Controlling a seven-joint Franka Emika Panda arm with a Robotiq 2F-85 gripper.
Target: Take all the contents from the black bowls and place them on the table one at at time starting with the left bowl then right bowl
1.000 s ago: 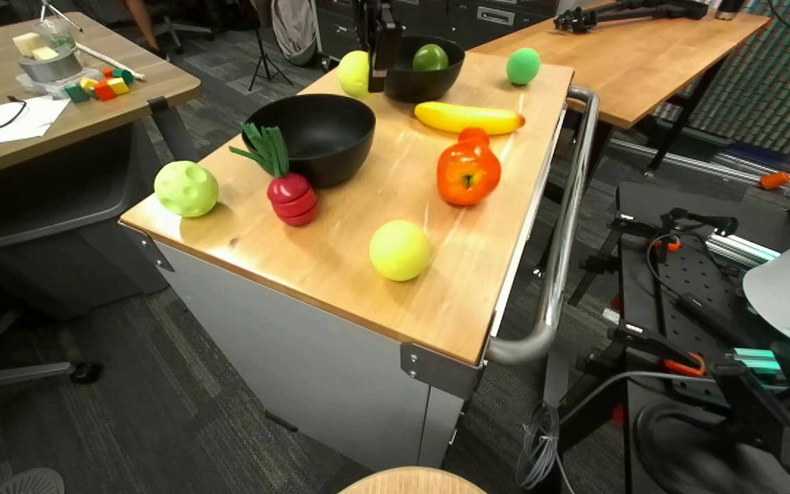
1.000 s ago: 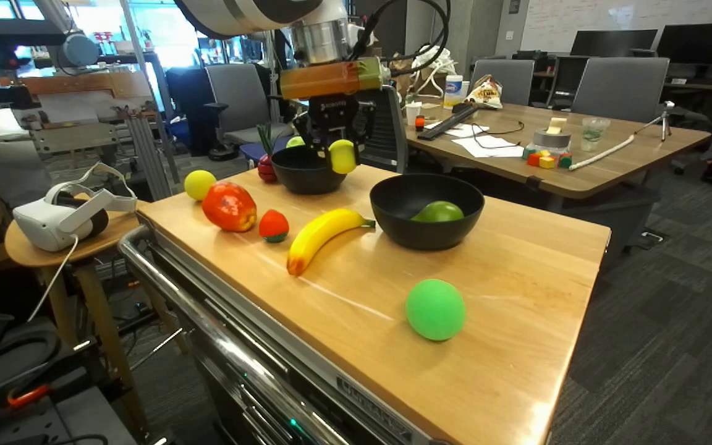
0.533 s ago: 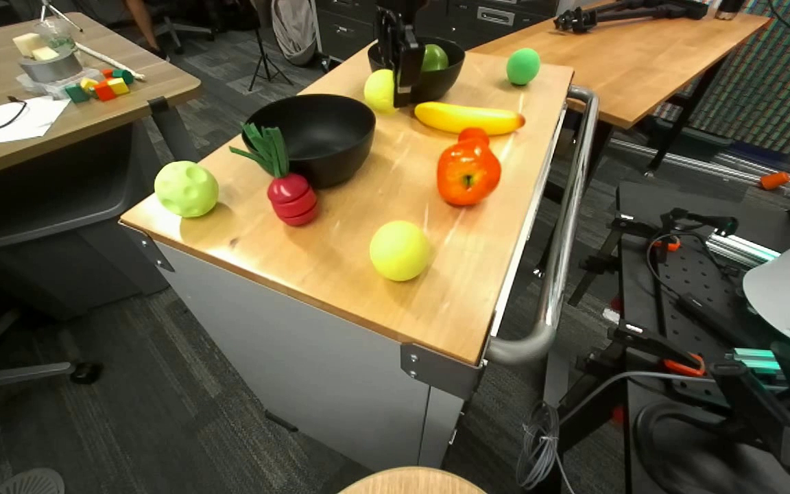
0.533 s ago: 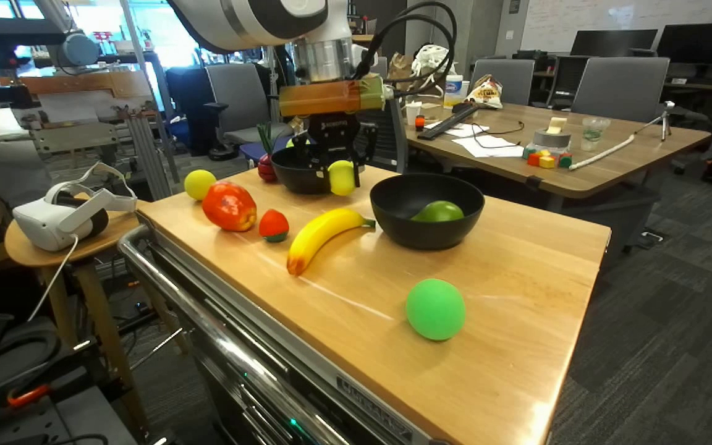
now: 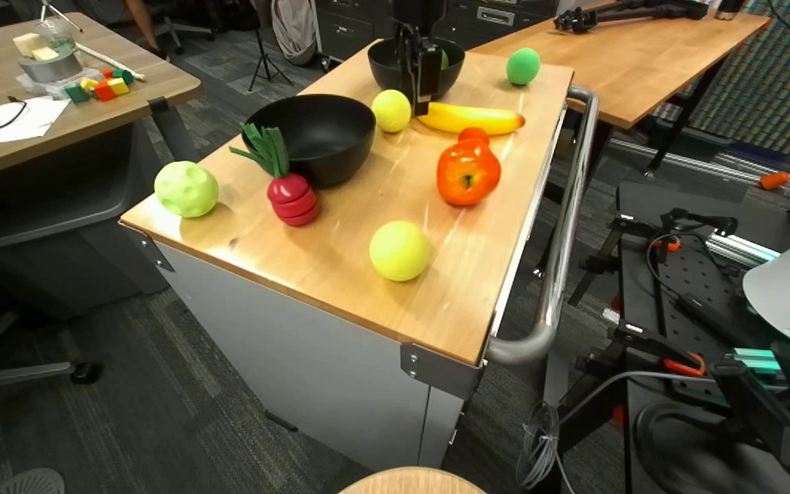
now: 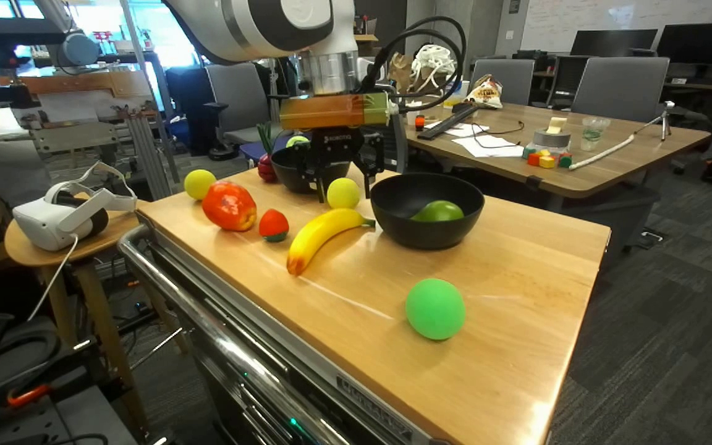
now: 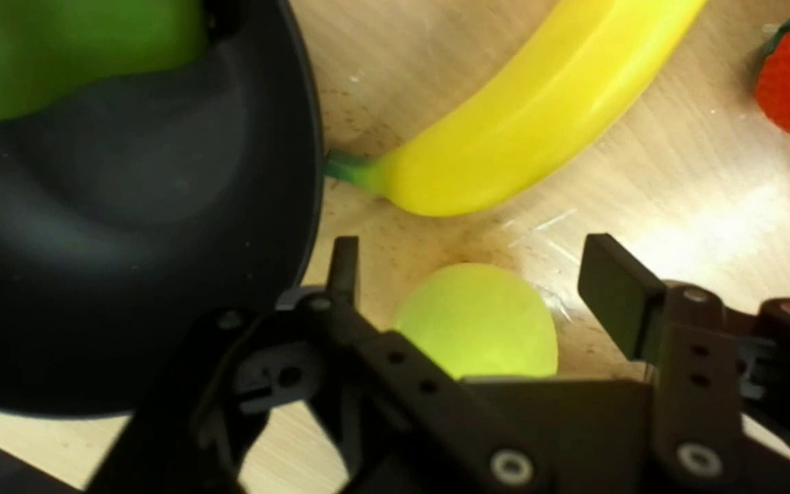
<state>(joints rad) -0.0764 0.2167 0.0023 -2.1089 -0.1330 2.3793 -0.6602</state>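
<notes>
A yellow-green ball sits on the wooden table between the two black bowls. My gripper stands open around it, and bare tabletop shows between the ball and each of the fingers. In an exterior view the bowl closest to the ball holds a green fruit, also seen at the wrist view's upper left. The second bowl shows only its bare inside in an exterior view. A banana lies just beyond the ball, its stem at the bowl's rim.
Also on the table are a red-orange pepper, a small red fruit, a green ball, a yellow ball, a radish and a dimpled light-green ball. A metal rail runs along one edge.
My gripper has come down with the yellow-green ball and moved over to the spot between the bowls. Its fingers have spread off the ball, which now rests on the table.
</notes>
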